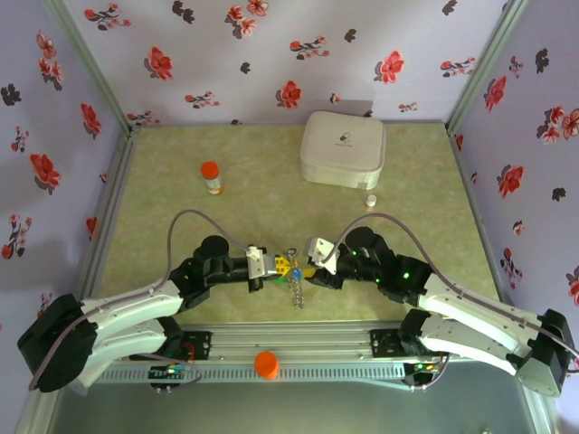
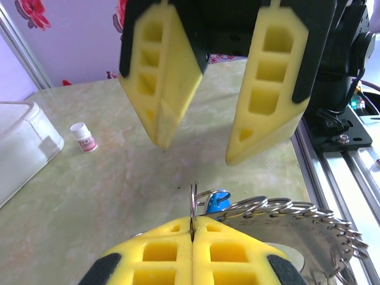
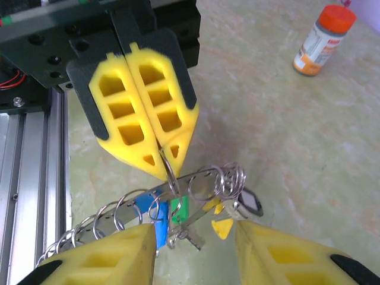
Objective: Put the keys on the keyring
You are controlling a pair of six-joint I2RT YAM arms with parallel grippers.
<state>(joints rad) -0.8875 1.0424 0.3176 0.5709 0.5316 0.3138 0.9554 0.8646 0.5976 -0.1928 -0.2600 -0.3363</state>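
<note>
Left gripper (image 1: 269,268) is clamped hard. Its yellow foam fingers (image 3: 122,148) are pressed flat together, pinching one thin wire loop of the silver-grey metal keyring (image 3: 205,178), a narrow strip crowded with wire rings. That puts the keyring on the near side of the white rounded plastic box (image 1: 344,149), well apart from it and right between the two arms. In the top view a beaded strand of it trails away from the box toward the arm bases.

The tiny metal keys with coloured plastic heads (image 3: 176,209) bunch under those rings: blue and green side by side, yellow next, black at the end of the row.

Right gripper (image 3: 193,228) faces the left one with its fingers partly open and nothing caught between the pads. The tips sit either side of the key cluster, very close; whether they touch it I cannot tell.

On the pale green marbled table (image 1: 163,226), an orange-capped bottle (image 1: 211,176) stands upright to the left of the box, and a small white bottle (image 1: 370,201) sits just beside the box's near right corner.
</note>
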